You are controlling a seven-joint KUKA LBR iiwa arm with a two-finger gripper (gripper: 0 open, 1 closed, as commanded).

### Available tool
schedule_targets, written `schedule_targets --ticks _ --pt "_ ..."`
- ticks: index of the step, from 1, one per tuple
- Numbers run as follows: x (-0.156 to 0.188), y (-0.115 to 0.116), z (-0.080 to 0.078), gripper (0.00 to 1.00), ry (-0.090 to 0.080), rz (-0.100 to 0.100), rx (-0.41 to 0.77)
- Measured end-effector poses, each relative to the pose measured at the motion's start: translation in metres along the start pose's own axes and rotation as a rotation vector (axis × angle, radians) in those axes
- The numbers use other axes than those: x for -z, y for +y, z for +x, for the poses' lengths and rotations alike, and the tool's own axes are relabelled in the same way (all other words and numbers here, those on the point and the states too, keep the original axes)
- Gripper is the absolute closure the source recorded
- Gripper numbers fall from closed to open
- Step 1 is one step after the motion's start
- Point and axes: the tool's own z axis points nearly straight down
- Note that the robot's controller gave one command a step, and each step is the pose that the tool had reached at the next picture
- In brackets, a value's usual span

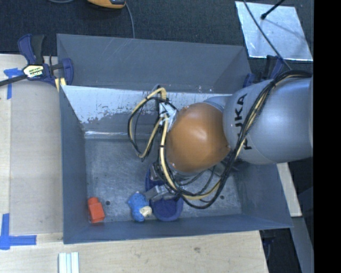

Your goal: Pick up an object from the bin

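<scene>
We see the gripper (158, 187) just above the dark blue rounded piece (169, 209); we cannot tell whether it is released or clenched. Risk: the light blue toy (138, 206), touching that piece's left, may get snagged.

Items outside the task, located relative to the bin (149, 64):

- Orange block (96, 209): inside, on the floor, in the lower-left corner.
- Light blue lump (136, 203) with a pale yellow end: inside, on the floor by the lower wall, left of centre.
- Silver sheet (277, 32): outside, beyond the upper-right corner. A thin black rod (274, 9) crosses it.
- Yellow-orange item (106, 2): outside, above the upper wall, partly cut off.
- Black cable (131, 21): outside, running down towards the upper wall.
</scene>
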Motion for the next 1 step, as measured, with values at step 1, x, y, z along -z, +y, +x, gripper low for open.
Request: schedule_targets --ticks 1 --pt "0.0886 -0.0027 0.0005 1.0 -0.007 -0.002 -0.001"
